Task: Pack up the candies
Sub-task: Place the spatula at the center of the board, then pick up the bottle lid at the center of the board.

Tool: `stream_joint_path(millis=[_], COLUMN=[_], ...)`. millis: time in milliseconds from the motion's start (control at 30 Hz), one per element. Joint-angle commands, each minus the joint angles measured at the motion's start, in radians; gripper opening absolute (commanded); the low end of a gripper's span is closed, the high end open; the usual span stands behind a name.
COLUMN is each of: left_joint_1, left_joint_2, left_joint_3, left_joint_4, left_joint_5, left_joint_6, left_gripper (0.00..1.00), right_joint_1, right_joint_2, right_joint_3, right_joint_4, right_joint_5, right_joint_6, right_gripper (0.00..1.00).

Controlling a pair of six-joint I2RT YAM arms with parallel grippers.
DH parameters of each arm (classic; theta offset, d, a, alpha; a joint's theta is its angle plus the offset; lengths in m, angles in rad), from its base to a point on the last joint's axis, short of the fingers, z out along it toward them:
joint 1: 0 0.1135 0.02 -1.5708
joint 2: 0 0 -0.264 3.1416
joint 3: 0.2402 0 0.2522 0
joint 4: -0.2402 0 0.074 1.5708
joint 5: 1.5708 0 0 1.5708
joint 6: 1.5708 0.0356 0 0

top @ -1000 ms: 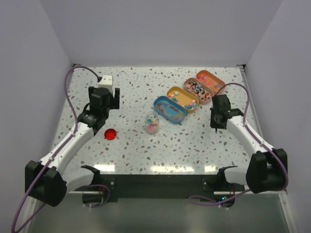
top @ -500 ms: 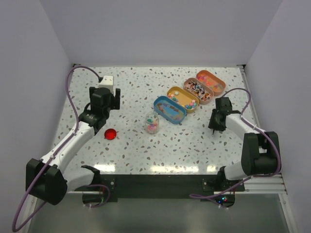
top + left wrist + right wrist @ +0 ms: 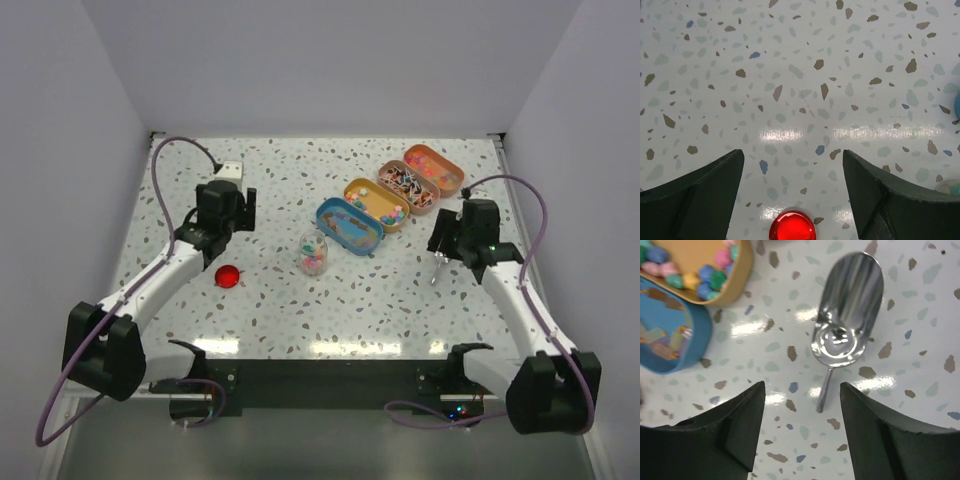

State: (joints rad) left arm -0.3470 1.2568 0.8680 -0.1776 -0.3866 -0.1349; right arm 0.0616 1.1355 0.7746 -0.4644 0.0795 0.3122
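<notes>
- The left tool [image 3: 792,156] hangs over bare table [image 3: 300,310], its fingers spread apart with nothing between them; the red lid [image 3: 228,276] lies flat at the bottom edge of the left wrist view.
- The right tool [image 3: 802,386] is spread open too. The thin handle end of the metal scoop [image 3: 847,310] lies below the gap, touching neither finger.
- The scoop lies on the table, bowl toward the top of that view and handle toward the bottom.
- At mid-frame in the top view a small clear jar [image 3: 313,252] stands upright with mixed candies [image 3: 710,280] inside.
- More candies fill four oval tins in a diagonal row, from the blue tin [image 3: 682,357] up right to the orange tin [image 3: 458,180]. Each tin's long axis runs upper left to lower right.
- Single candies are too small to tell which way they point.
- The white box [image 3: 229,170] at the upper left is part of the left tool.
</notes>
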Motion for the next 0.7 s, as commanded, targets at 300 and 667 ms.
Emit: stream_joint_path(millis=[300, 667], left_joint_1=[0.005, -0.004], left_joint_2=[0.061, 0.05], left_joint_3=[-0.061, -0.167], left_joint_4=[-0.206, -0.226], left_joint_5=[0.098, 0.069], left_joint_6=[-0.298, -0.402], left_gripper=[0.75, 0.5], right_joint_1=[0.179, 0.325], right_joint_2=[-0.22, -0.296], right_joint_3=[-0.077, -0.135], right_joint_4=[0.162, 0.194], right_joint_5=[-0.187, -0.083], right_joint_6=[-0.056, -0.061], right_gripper=[0.81, 0.99])
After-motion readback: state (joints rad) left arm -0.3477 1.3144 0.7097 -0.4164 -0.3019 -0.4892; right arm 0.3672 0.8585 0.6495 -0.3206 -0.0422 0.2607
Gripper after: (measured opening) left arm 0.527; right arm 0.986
